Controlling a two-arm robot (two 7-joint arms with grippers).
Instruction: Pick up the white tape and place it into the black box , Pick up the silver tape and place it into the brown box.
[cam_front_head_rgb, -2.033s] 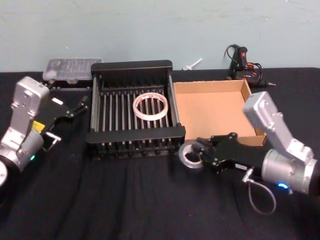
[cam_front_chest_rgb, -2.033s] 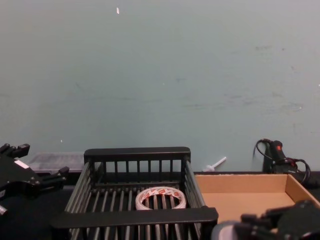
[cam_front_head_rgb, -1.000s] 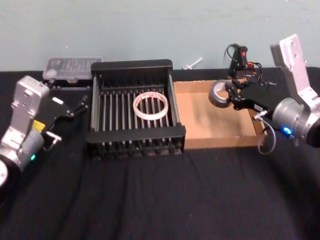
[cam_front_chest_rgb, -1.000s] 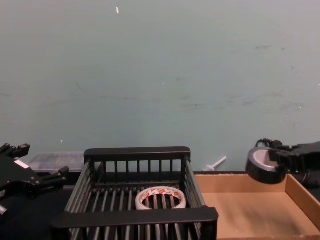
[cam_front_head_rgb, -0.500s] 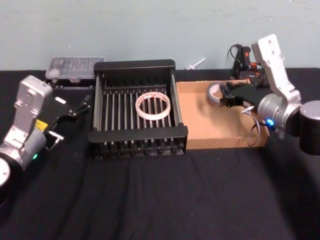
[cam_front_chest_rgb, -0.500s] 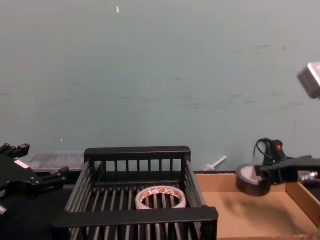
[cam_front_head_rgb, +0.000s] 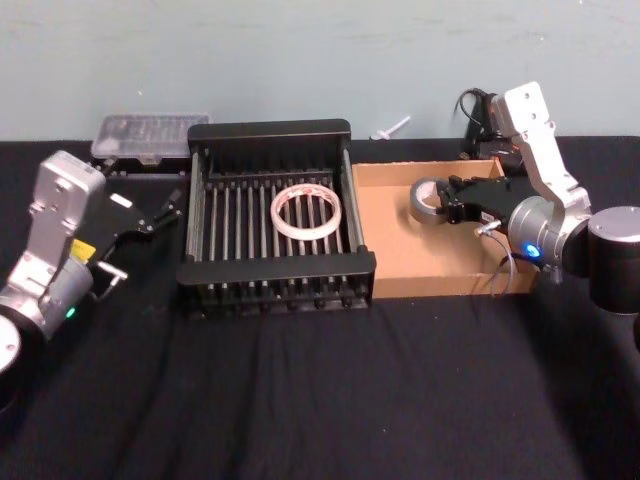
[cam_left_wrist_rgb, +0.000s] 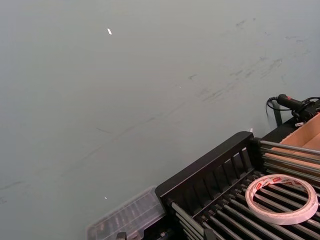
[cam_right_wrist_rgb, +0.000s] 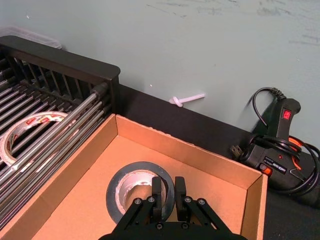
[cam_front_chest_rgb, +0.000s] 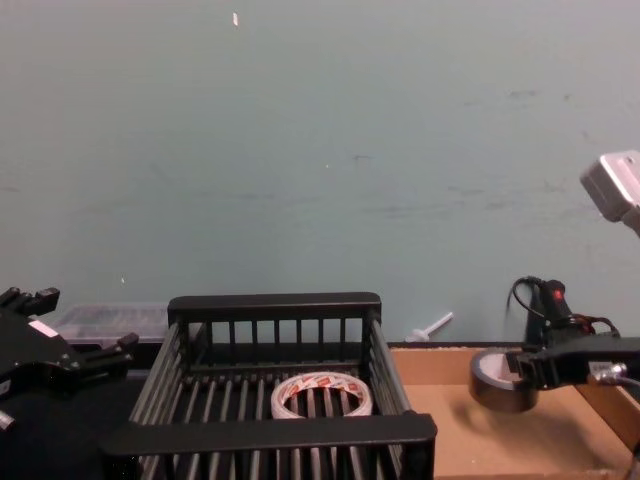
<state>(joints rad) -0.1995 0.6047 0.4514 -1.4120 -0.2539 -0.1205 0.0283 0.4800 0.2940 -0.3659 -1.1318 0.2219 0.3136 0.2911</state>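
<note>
White tape (cam_front_head_rgb: 308, 211) already sitting in black box (cam_front_head_rgb: 267, 132); right gripper (cam_right_wrist_rgb: 168, 192) clamped on silver tape (cam_right_wrist_rgb: 138, 188), hovering over brown box (cam_front_head_rgb: 392, 255); just needs dropping

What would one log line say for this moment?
right gripper: shut on silver tape, above brown box | white tape: in black box | left gripper: idle
</note>
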